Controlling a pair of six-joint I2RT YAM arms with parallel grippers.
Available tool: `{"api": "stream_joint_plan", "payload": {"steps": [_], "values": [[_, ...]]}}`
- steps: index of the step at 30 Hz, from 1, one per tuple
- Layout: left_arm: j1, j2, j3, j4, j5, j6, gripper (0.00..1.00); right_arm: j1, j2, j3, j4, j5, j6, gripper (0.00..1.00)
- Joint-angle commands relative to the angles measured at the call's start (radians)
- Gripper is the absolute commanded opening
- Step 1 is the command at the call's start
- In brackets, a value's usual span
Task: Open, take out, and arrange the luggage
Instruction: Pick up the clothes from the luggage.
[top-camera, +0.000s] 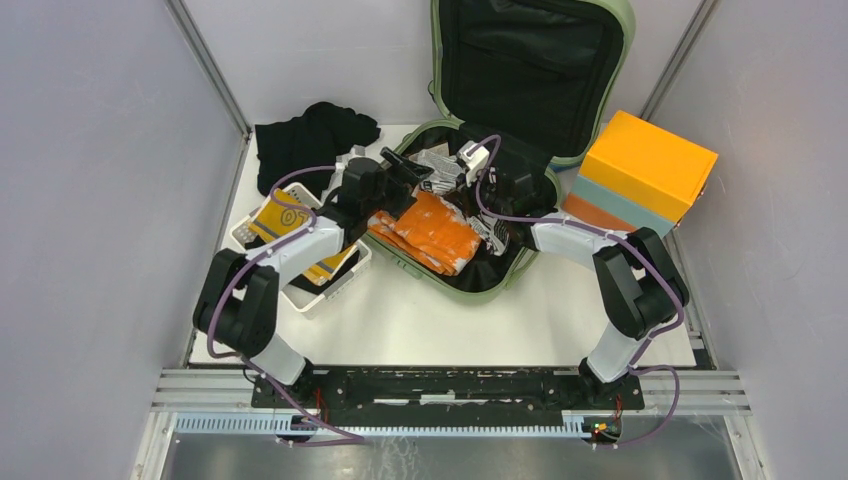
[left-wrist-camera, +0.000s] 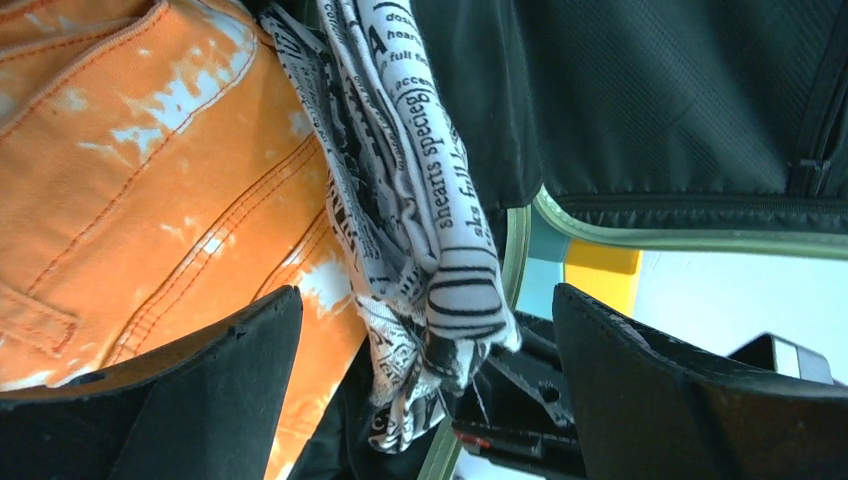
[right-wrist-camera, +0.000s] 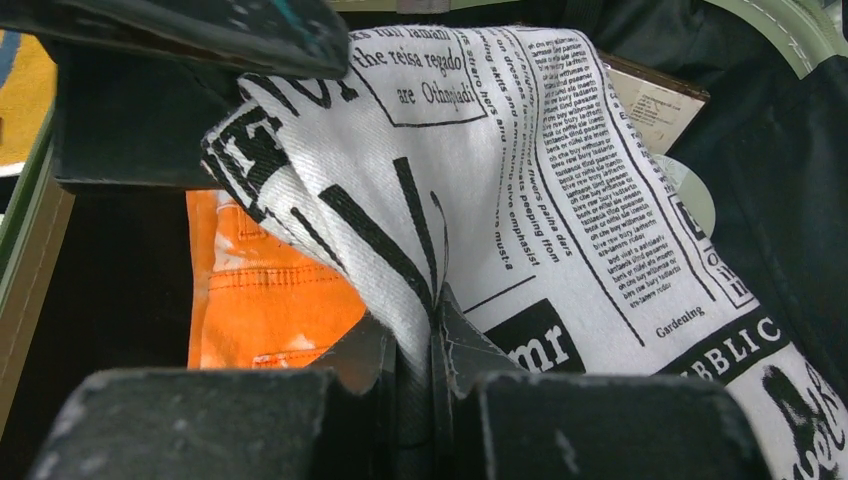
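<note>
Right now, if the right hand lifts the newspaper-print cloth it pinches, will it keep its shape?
Probably not: the newspaper-print cloth folds and creases where the right hand pinches it, so it should droop. It looks thin, likely light. It may drag across the orange garment beside it.

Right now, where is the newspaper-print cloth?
Right wrist view: the newspaper-print cloth is pinched in the right gripper, inside the open luggage, beside the orange garment.
</note>
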Motion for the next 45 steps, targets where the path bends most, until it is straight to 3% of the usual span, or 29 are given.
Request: {"api": "stream_joint_plan", "payload": {"steps": [1, 8, 10, 16, 19, 26, 28, 35, 45], "values": [[-0.013, 0.057, 0.059, 0.018, -0.055, -0.132, 0.99, 0.005, -0.045, 0.001, 0.112, -0.056, 0.046, 0.02], [-0.025, 0.168, 0.094, 0.072, -0.025, -0.176, 0.89, 0.005, -0.051, -0.010, 0.110, -0.070, 0.040, 0.02], [-0.027, 0.185, 0.107, 0.091, -0.015, -0.175, 0.76, 0.005, -0.055, -0.017, 0.110, -0.071, 0.035, 0.02], [-0.027, 0.193, 0.139, 0.111, 0.013, -0.132, 0.26, 0.005, -0.081, -0.048, 0.111, -0.080, 0.023, 0.03], [-0.027, 0.180, 0.150, 0.112, 0.030, -0.087, 0.04, 0.005, -0.097, -0.057, 0.102, -0.099, 0.015, 0.10], [-0.027, 0.071, 0.150, 0.039, 0.029, 0.206, 0.02, -0.003, -0.256, -0.136, 0.071, -0.107, -0.010, 0.72], [-0.027, 0.028, 0.143, 0.010, 0.036, 0.287, 0.02, -0.003, -0.315, -0.164, 0.061, -0.114, -0.027, 0.81], [-0.027, -0.113, 0.163, -0.137, 0.108, 0.534, 0.02, -0.032, -0.464, -0.255, 0.066, -0.096, -0.033, 0.90], [0.000, -0.197, 0.327, -0.670, 0.086, 0.797, 0.02, -0.064, -0.496, -0.313, 0.094, -0.089, -0.012, 0.92]]}}
